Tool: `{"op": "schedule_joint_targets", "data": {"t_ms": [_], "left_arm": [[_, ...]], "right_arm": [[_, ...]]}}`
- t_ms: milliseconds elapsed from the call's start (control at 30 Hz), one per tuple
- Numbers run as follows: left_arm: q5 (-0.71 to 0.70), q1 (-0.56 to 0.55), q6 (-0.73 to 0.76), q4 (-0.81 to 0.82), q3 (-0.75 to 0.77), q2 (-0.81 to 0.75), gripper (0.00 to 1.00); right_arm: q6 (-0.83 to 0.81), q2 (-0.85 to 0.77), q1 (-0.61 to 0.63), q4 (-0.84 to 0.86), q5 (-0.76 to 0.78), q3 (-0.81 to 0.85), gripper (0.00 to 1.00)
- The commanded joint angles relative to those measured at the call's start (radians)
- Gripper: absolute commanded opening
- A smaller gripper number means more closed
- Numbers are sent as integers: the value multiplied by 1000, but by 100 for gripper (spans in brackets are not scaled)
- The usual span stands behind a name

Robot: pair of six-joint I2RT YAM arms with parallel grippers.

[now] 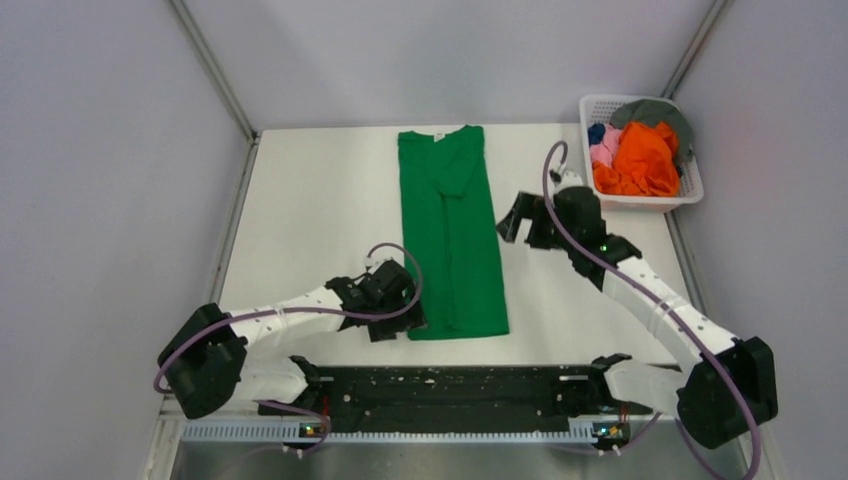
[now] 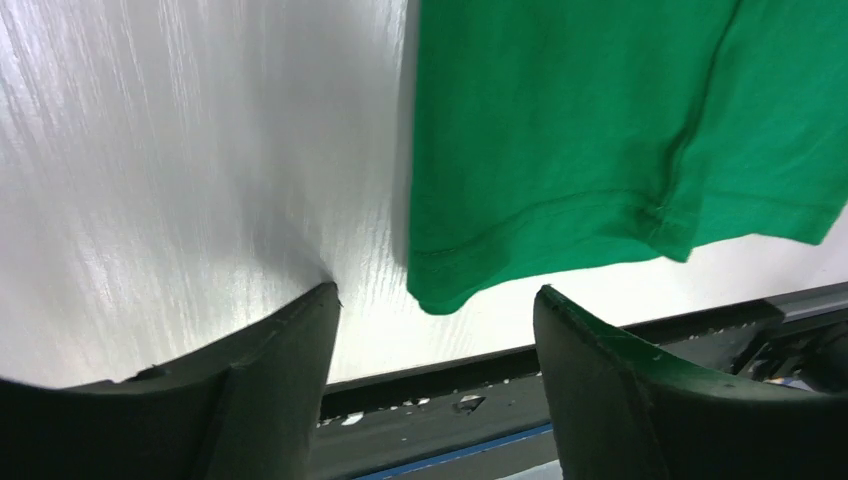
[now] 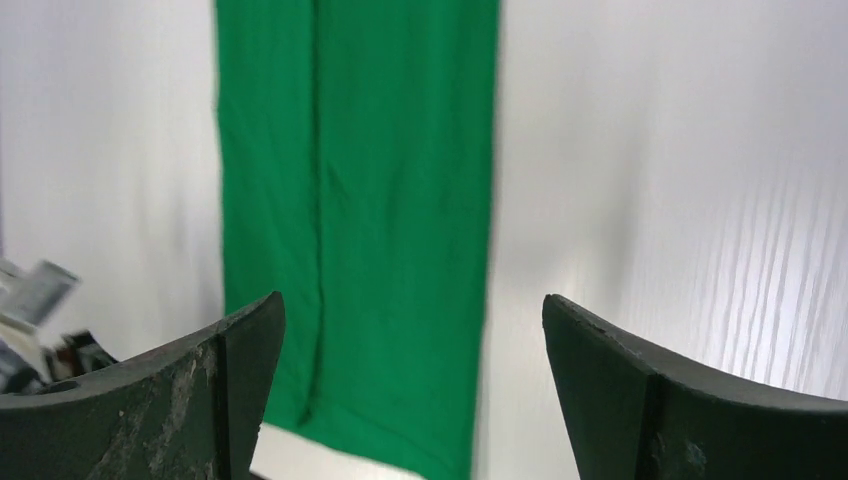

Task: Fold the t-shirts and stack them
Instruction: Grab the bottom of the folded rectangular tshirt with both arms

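where the green t-shirt [image 1: 452, 240] lies: we find its long axis running near to far.
left gripper [image 2: 437, 295]: nearer arm, jaws apart at the near hem corner, nothing gripped.
right gripper [image 3: 411, 300]: jaws apart, empty.

Green t-shirt [image 3: 350, 230] blurred in right wrist view; cropped by left wrist view's top edge.

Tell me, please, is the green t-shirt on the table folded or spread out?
Partly folded. The green t-shirt lies flat on the table as a long narrow strip, sides turned in, not yet folded end to end.
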Motion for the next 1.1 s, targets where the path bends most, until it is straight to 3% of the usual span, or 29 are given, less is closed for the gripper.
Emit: {"op": "schedule_joint_targets", "data": {"t_ms": [0, 200, 333, 433, 567, 733, 933, 1033, 1067], "left_arm": [[61, -4, -22, 84, -30, -27, 71], [60, -4, -35, 123, -47, 31, 50], [52, -5, -44, 128, -45, 53, 18], [38, -4, -55, 120, -45, 54, 0], [22, -4, -61, 117, -56, 48, 0], [31, -4, -60, 130, -69, 47, 0], [39, -5, -61, 148, -90, 36, 0], [50, -6, -66, 148, -117, 11, 0], [60, -14, -73, 150, -130, -1, 0]], "right_arm": [[116, -111, 26, -98, 25, -113, 98], [150, -204, 43, -141, -41, -245, 94], [119, -206, 91, -174, -152, -307, 85], [140, -203, 188, -212, -117, -337, 83], [184, -174, 242, -181, -90, -382, 76], [219, -105, 260, -75, -93, -414, 57], [229, -66, 274, -20, -122, -444, 24], [217, -95, 277, -15, -162, -461, 1], [219, -112, 284, -19, -194, -467, 0]]}}
